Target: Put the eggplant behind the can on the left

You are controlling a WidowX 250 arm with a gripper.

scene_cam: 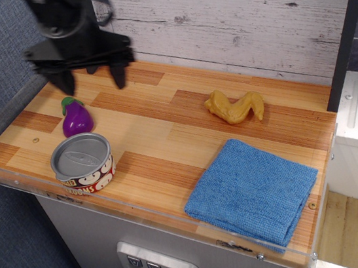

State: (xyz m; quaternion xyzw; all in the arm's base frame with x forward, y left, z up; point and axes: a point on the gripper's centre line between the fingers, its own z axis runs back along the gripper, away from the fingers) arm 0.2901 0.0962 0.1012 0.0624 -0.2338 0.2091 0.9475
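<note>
The purple eggplant with its green stem cap lies on the wooden table at the far left, just behind the can. The can is short and round, with a silver lid and a red-and-white label, and stands near the front left edge. My gripper hangs open and empty above the table, up and to the right of the eggplant, with its two black fingers spread wide. It touches nothing.
A yellow-tan curved toy piece lies at the back middle. A folded blue cloth lies at the front right. A dark post stands at the back left, a white plank wall behind. A clear rim edges the table.
</note>
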